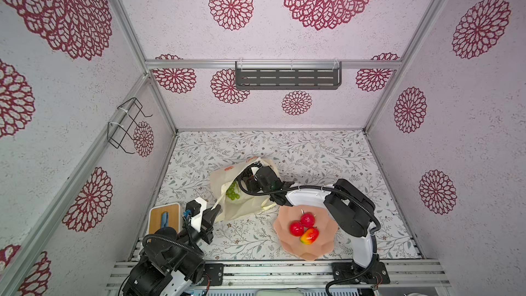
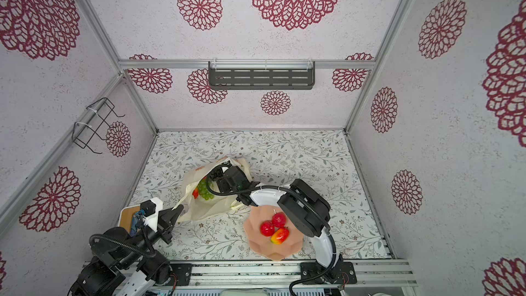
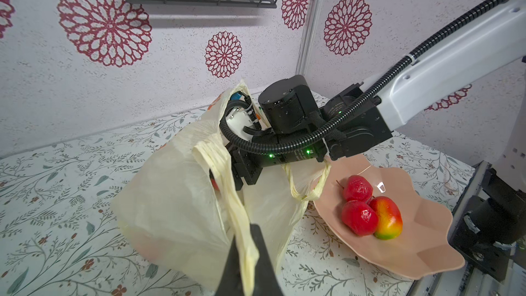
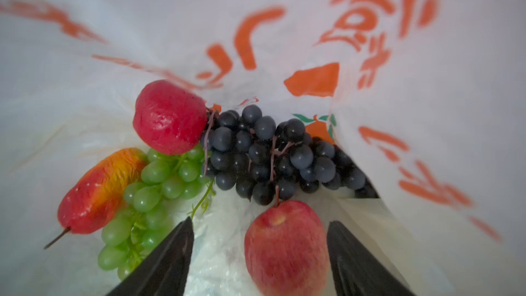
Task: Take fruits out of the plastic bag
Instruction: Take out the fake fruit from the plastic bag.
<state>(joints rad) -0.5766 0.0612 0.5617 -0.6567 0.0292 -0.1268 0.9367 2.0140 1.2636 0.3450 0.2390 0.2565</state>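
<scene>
Low and just left of centre in a top view, the plastic bag [image 1: 242, 209] has a handle [image 3: 236, 209] pinched in the left gripper [image 3: 247, 240], while the right gripper [image 4: 260, 237] inside it gapes wide astride a pinkish fruit [image 4: 284, 249], not clamped.

No words can be read here. The plastic bag [image 4: 85, 95] has orange writing [image 4: 361, 24] on it, but it is blurry. A tiny white label [image 3: 334, 108] on the right arm [image 3: 444, 81] is too small to read.
</scene>
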